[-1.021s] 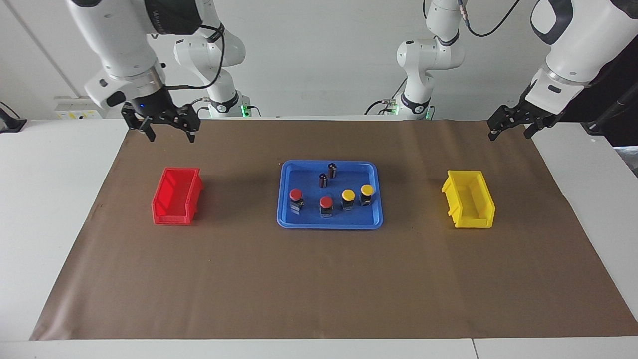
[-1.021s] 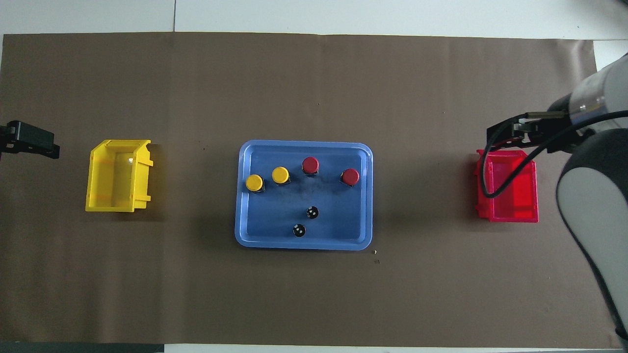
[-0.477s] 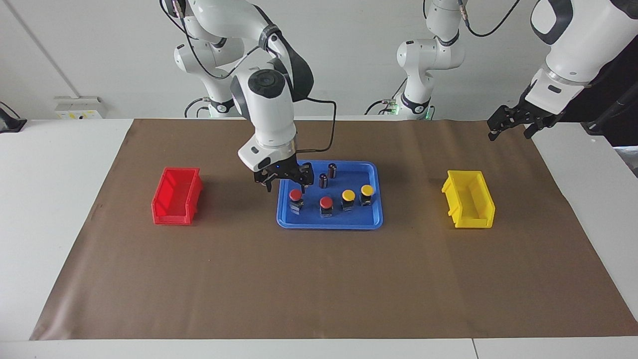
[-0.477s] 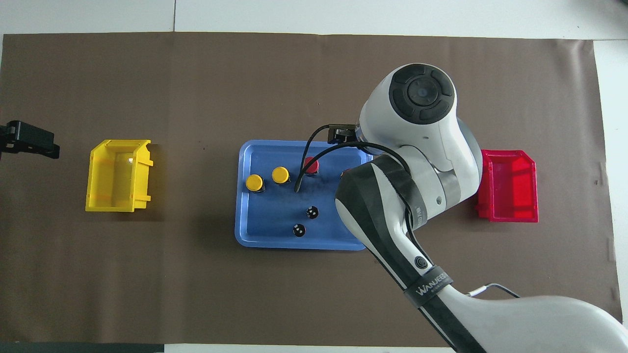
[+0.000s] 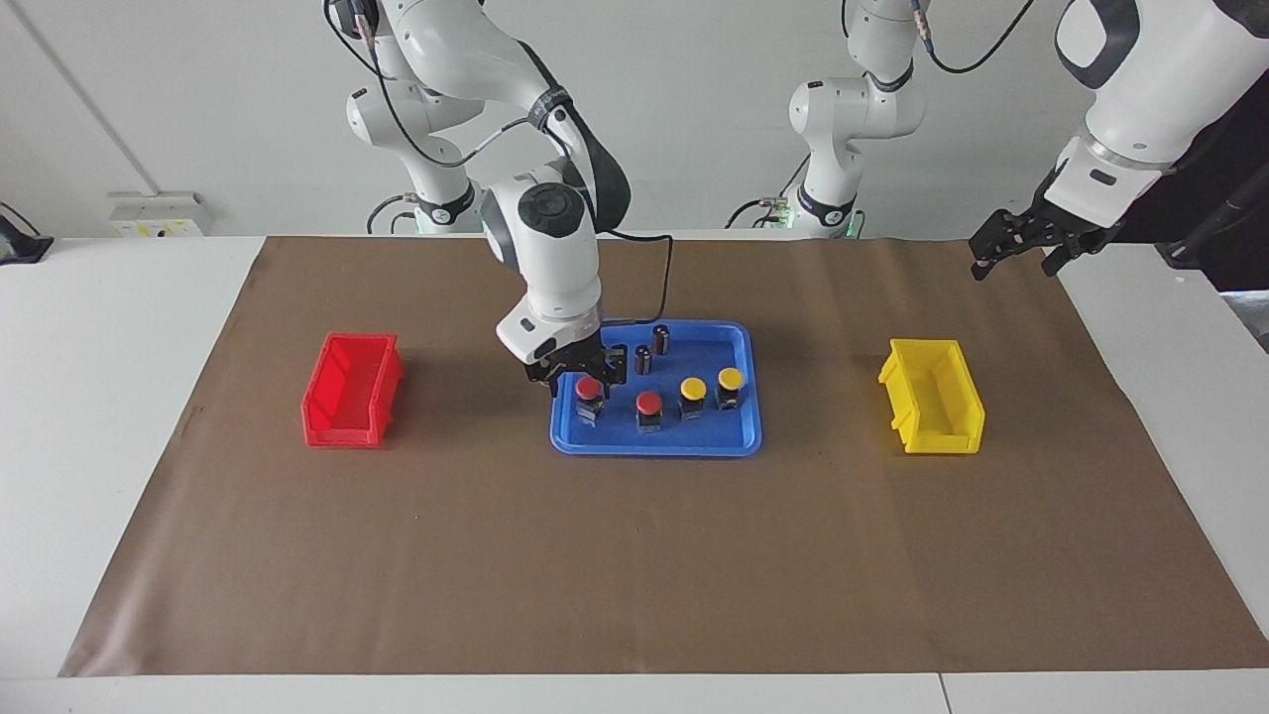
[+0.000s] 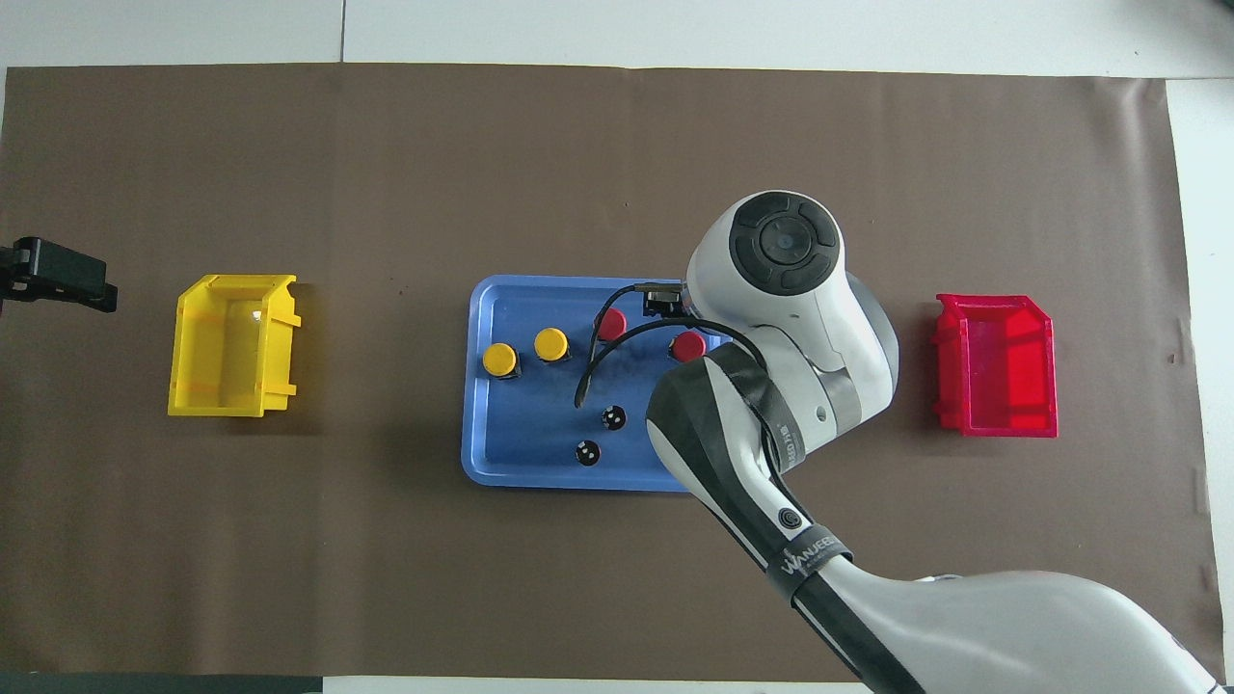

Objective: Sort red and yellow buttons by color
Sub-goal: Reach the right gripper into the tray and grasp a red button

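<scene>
Red-capped round push button at the blue plastic tray's right-arm end sits below my right hand's still-apart fingers; next I must reach down, clamp and lift while my open left hand waits.

Two white arms with rounded glossy shells, dark grey joint bands and round dark end caps, right arm wearing a black sleeve with white lettering plus a loose black cable by its wrist, left arm white with black trim, both ending in black grippers.
</scene>
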`<state>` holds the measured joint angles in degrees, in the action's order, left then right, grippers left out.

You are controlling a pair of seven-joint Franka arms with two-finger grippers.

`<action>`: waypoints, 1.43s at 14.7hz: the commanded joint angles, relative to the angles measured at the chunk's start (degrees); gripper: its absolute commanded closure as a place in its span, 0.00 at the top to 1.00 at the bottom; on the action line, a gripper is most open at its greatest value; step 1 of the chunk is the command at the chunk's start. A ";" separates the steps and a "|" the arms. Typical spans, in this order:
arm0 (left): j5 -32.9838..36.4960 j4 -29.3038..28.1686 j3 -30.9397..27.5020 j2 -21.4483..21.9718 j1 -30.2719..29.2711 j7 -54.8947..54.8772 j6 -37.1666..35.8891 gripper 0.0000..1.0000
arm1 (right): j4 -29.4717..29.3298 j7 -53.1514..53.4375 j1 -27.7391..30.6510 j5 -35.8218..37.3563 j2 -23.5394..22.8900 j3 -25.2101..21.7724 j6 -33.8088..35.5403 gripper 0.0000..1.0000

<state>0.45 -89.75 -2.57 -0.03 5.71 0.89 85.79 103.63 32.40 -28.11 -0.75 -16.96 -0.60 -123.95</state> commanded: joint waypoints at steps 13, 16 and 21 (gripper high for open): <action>1.13 -1.66 0.37 1.61 -0.26 0.70 0.34 1.00 | 6.49 0.65 -2.30 -0.66 0.61 -0.28 -4.37 0.62; 1.13 -1.66 0.28 1.52 -0.26 0.70 0.43 1.00 | 6.85 0.47 -2.30 -0.66 0.79 -0.28 -4.11 0.41; 1.22 -1.66 0.37 1.52 -0.26 0.52 0.78 1.00 | -4.54 -0.84 0.50 -0.92 0.44 -0.37 6.75 0.21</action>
<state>0.45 -89.75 -2.57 -0.02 5.71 0.94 85.79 105.83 32.48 -29.78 -0.84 -16.94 -1.08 -124.16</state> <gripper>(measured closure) 0.000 0.590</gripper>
